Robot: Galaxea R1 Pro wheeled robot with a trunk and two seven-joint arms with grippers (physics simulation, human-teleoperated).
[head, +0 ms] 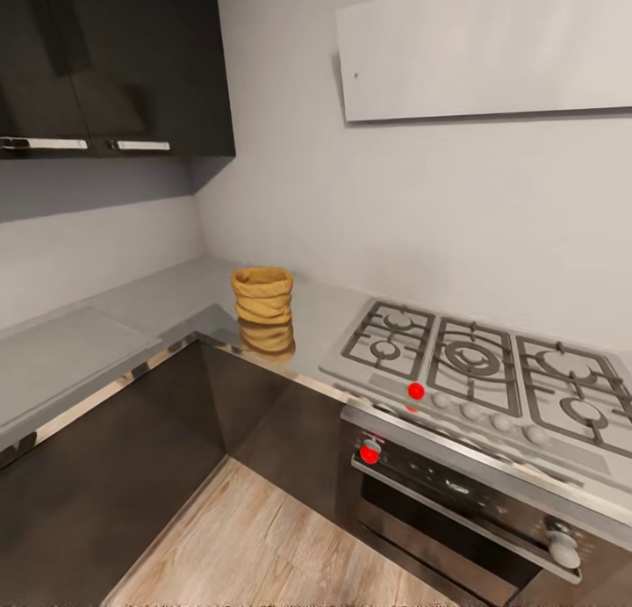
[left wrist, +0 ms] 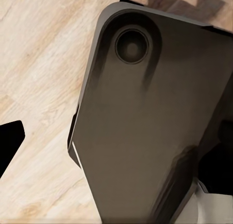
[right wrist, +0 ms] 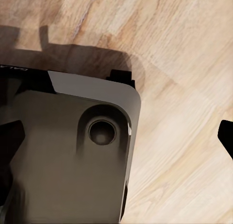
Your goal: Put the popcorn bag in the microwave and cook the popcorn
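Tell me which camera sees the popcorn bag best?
The head view: the tan popcorn bag stands upright on the grey countertop, left of the steel gas hob. Both wrist views look down at the wooden floor and the robot's dark base instead.

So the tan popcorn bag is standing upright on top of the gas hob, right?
Not quite. The head view shows the popcorn bag standing upright on the grey countertop, to the left of the gas hob, not on it.

Corner countertop (head: 167,295), glossy grey

Tan popcorn bag (head: 262,297) stands upright on it near the far corner, just left of the steel gas hob (head: 491,361) set into the slab.
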